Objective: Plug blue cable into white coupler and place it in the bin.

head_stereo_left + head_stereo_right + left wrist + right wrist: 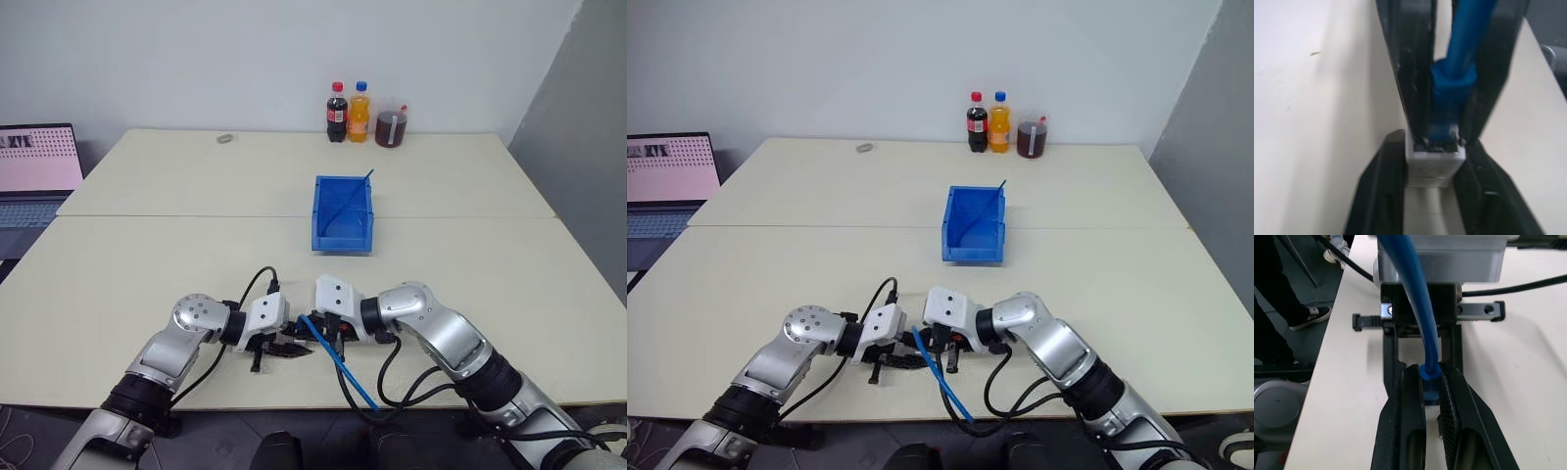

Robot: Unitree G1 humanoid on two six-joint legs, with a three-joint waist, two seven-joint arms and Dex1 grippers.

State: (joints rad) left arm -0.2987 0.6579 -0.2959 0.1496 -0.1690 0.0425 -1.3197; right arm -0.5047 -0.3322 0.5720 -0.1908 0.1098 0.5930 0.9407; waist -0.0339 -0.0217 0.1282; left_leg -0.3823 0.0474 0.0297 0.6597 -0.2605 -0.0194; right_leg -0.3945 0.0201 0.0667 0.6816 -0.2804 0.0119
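Tabletop [147,264]: blue cable [1454,93] plugged into white coupler [1434,164].

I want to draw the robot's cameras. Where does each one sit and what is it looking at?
Head, both eyes: looks forward and down over both arms at the table and the bin.
Left wrist: looks along the left gripper, which holds the white coupler.
Right wrist: looks along the right gripper, shut on the blue cable.
Shared: both wrist views show the cable's plug end between the right fingers.

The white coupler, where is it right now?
The white coupler sits between the left gripper's fingers near the table's front edge, with the blue cable's plug at its opening.
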